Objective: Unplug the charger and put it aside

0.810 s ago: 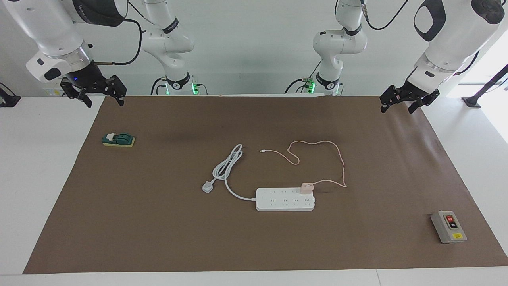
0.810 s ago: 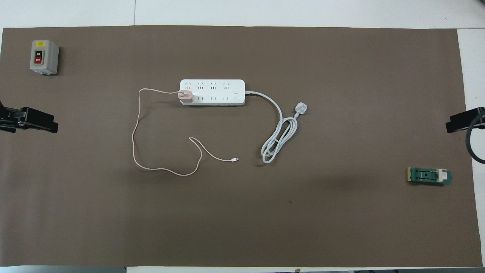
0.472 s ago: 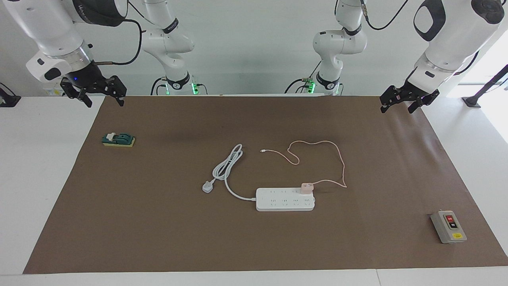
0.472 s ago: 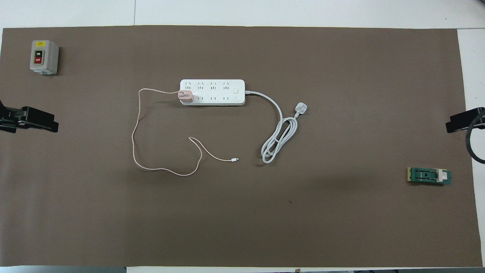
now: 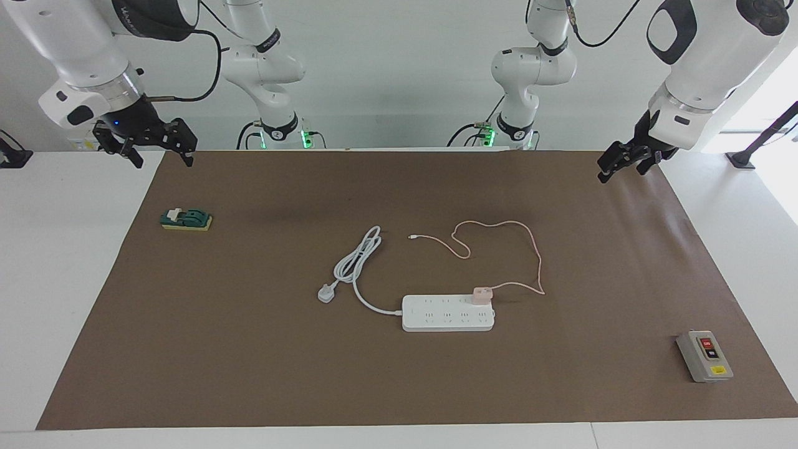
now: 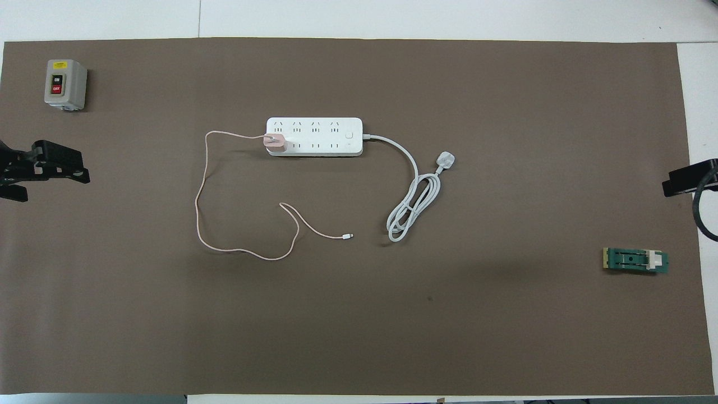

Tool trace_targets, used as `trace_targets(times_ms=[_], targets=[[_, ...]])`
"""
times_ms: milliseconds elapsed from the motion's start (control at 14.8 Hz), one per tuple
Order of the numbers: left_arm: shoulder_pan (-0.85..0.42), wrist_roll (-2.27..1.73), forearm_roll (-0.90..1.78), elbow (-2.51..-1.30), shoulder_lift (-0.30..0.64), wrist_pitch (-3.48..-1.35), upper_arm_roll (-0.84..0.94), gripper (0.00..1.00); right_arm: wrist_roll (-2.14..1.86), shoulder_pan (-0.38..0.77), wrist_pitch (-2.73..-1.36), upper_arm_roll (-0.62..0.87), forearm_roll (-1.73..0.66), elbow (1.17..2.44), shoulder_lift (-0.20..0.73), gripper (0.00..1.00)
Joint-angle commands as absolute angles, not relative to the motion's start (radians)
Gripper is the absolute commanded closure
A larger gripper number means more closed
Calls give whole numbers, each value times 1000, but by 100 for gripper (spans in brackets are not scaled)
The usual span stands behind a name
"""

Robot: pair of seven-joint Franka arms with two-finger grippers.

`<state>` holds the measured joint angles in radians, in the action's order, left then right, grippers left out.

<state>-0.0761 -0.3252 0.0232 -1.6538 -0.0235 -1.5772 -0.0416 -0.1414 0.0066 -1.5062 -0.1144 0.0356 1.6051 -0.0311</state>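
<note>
While the charger sits plugged into the strip mid-table, at the strip's end toward the left arm, both arms hang high. The left gripper hovers over the middle of the mat's left side; its fingers are spread. The right gripper hangs by the middle of the mat's right side, fingers spread.

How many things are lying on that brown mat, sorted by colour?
White: 1, the power strip with its corded plug.
Pink: 1, the charger with its cable.
Grey: 1, the on/off switch box.
Green: 1, the knife switch.
Total: 4.
</note>
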Motion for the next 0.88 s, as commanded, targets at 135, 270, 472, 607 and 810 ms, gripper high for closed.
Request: trace_targets(times_ms=[135,270,472,607,810], targets=[[-155,-811,26,-1689,-37,-1638,-48,0,153,11,-1549,-98,-64,1690,-48,0],[-195,-955,28,-1686,-2,-1655,-48,0,280,63,-1583,-94,-74,1723,-37,0],[-255,-1217,34,-1683,44,-1750,-48,0,521,100,-1638,-94,-190,1733,37,0],[-281,-1364,40,-1664,89,-1804,-46,0,682,136,-1699,-94,-271,1733,95,0],[-363,-1587,98,-1478,309,-1809,-49,0,1039,267,-1885,-94,-463,1733,215,0]])
